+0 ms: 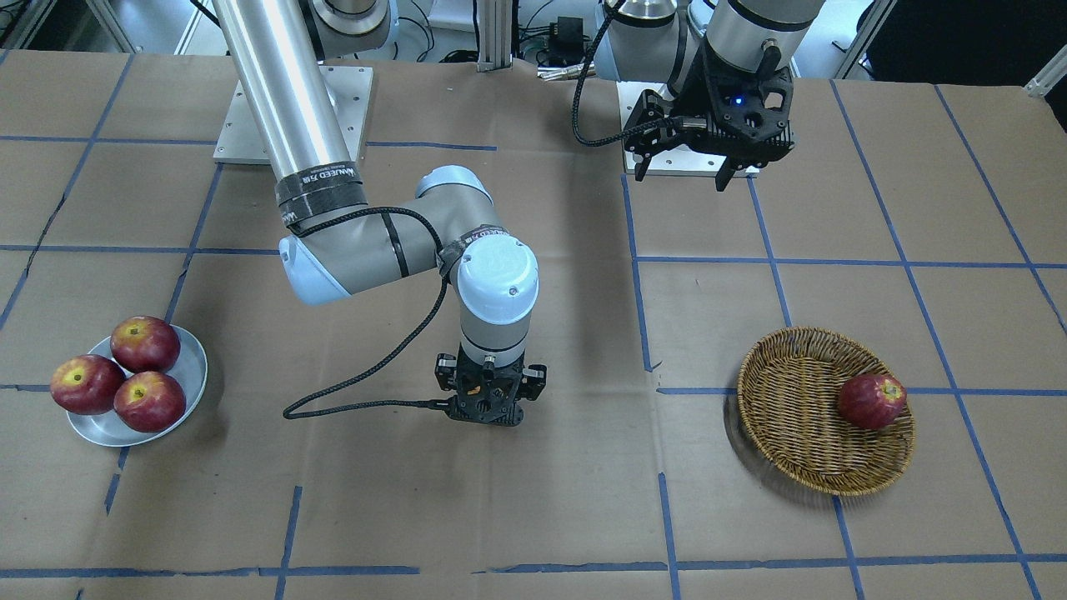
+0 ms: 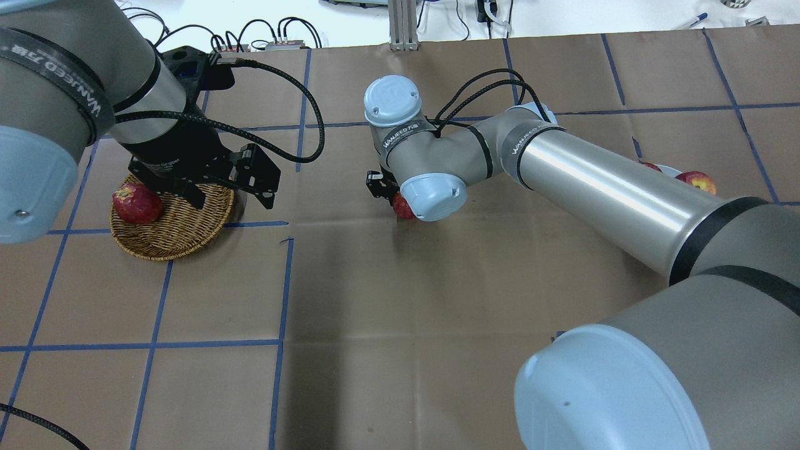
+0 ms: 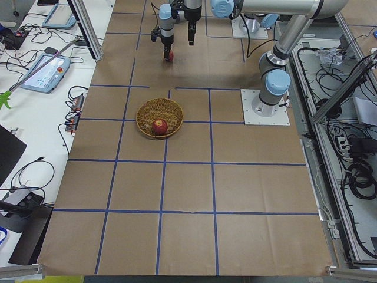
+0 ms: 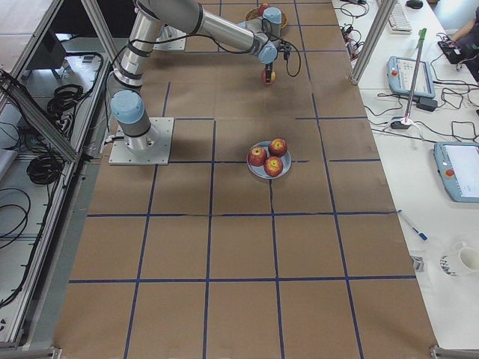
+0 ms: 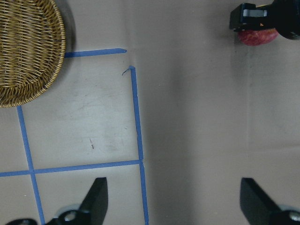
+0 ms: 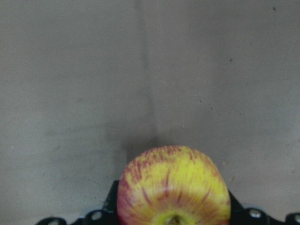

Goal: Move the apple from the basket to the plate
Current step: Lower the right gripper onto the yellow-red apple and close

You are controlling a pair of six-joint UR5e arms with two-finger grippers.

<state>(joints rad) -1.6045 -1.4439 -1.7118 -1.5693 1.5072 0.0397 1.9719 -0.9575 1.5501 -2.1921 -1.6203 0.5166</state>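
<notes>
halfway from the round brown wicker basket (image 1: 792, 400) to the pale blue-white plate (image 1: 195, 365): three dark red apples (image 1: 148, 400) crowd it, so my right gripper (image 1: 490, 398), clamped on the yellow red-streaked apple (image 6: 173, 183), should aim for the bare gap. left gripper (image 5: 173, 201) spread.

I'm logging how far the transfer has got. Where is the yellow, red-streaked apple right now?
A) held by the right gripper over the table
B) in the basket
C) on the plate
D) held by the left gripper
A: the right wrist view shows the apple held in the right gripper above bare brown paper, and the front view puts that gripper mid-table, apart from both the basket and the plate.
</notes>
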